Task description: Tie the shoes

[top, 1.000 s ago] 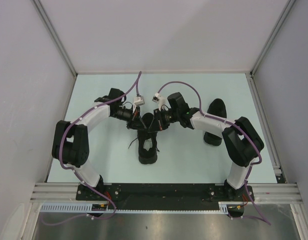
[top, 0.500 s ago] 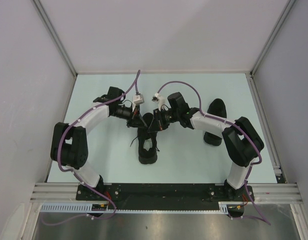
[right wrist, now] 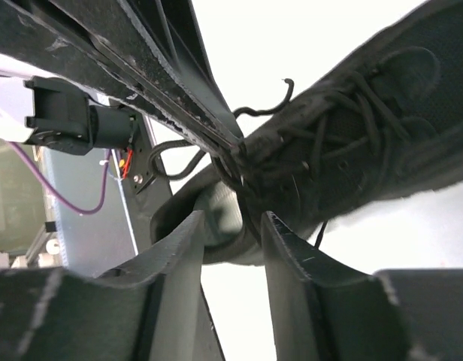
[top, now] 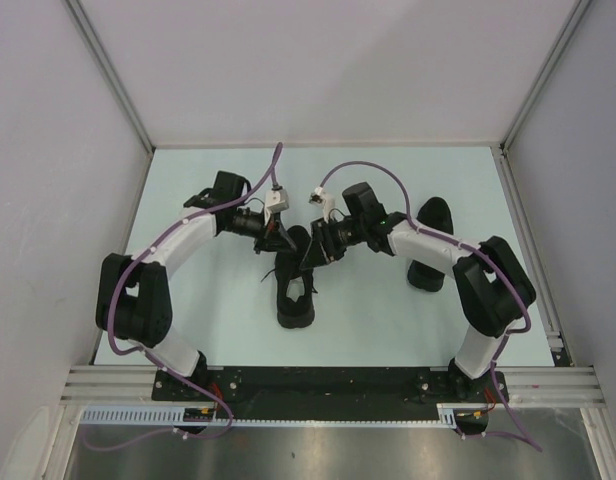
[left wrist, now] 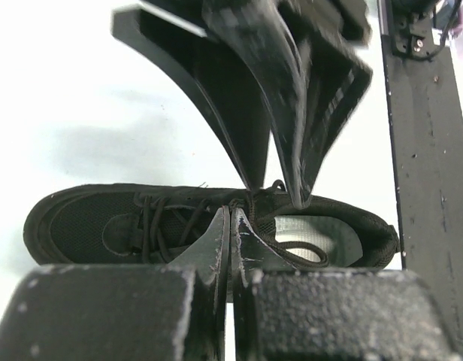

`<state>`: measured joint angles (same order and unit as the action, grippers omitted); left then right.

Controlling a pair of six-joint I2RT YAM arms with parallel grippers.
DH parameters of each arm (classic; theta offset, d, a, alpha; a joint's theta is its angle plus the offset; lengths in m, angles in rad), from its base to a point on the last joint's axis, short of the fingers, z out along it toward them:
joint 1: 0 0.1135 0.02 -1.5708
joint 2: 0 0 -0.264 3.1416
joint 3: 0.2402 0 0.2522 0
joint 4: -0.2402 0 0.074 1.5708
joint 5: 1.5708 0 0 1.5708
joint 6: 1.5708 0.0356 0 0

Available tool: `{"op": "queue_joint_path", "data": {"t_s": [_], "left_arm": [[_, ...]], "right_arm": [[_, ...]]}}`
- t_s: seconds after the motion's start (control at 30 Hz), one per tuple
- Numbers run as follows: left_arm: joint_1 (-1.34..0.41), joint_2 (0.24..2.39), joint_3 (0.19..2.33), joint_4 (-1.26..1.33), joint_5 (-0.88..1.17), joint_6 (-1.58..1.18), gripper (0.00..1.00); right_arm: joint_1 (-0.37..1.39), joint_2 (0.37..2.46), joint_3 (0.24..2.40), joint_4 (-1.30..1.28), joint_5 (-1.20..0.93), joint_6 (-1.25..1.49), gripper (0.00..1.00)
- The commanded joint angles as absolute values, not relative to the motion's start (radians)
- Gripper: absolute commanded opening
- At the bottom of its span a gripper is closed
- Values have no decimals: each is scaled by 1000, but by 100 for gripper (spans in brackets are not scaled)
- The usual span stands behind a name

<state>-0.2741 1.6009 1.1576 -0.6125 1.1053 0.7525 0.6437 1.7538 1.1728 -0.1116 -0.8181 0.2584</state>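
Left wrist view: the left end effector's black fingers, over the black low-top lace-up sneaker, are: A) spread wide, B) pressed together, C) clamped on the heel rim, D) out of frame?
B: the left end effector has its fingers flat against each other with no gap, poised over the middle of the black low-top lace-up sneaker.
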Motion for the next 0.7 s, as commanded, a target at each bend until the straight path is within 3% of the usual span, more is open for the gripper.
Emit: {"op": "queue_joint_path", "data": {"t_s": [0.0,0.67], "left_arm": [[-293,1559,1149,-635,1152,880,0],[-318,1563,1172,-713,1160,1009,0]], "right_arm": [[591,1669,1170,-155,-891,222,42],[626,1766,1267,-80,-859,216,39]]}}
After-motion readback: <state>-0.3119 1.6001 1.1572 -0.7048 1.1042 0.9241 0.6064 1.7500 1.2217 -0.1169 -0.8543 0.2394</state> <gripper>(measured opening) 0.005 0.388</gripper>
